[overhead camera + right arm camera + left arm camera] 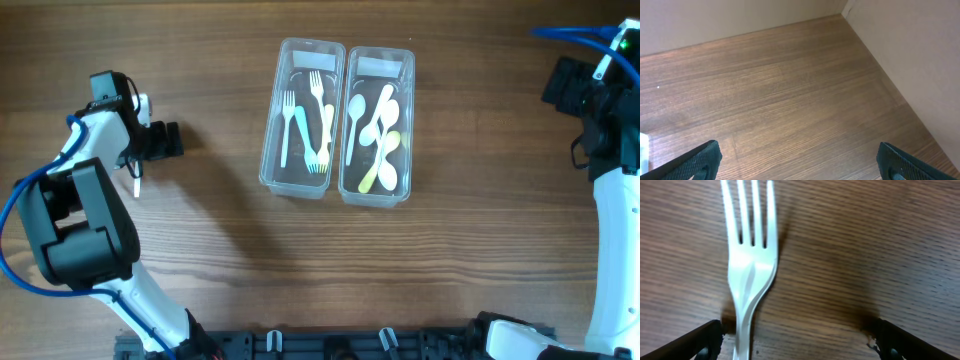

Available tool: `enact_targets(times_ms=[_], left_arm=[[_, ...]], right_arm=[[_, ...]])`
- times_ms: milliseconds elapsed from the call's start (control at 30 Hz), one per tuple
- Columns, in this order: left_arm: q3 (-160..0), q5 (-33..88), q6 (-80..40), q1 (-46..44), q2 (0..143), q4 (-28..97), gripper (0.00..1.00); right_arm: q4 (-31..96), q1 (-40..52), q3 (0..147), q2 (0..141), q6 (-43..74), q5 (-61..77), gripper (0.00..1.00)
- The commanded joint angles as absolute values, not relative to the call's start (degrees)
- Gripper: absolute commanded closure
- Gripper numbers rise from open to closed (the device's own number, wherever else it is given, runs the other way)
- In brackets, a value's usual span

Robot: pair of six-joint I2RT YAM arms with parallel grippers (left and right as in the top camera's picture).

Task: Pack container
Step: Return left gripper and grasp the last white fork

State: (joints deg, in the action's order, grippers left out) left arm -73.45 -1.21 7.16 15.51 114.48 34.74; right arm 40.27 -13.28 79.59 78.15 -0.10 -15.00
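Your left gripper (797,335) hangs spread wide over the fork (751,275) lying on the table (865,240), well left of the fork tray (270,150), likely lined up to pinch its handle, while your right gripper (800,160) sits empty, fingers apart.

Glossy white plastic fork (751,275); clear, smooth plastic containers (310,44); matt wood-grain table (200,60) — finely streaked

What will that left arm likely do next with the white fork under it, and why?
Probably shut the jaws on the white fork. It lies flat on the wood between the left arm's open jaws, handle close to one side, so it isn't gripped yet. Other forks lie in the left container.
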Motion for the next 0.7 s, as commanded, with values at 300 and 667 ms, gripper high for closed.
enact_targets(times_ms=[300, 667], left_arm=[[-73.06, 1.06, 10.07, 16.80, 115.55, 35.18, 0.54], [-73.06, 1.08, 6.76, 17.80, 115.55, 35.51, 0.94]], right_arm=[[40.14, -13.37, 80.29, 77.43, 0.34, -14.48, 0.00], [40.14, -13.37, 80.29, 77.43, 0.36, -14.48, 0.00]])
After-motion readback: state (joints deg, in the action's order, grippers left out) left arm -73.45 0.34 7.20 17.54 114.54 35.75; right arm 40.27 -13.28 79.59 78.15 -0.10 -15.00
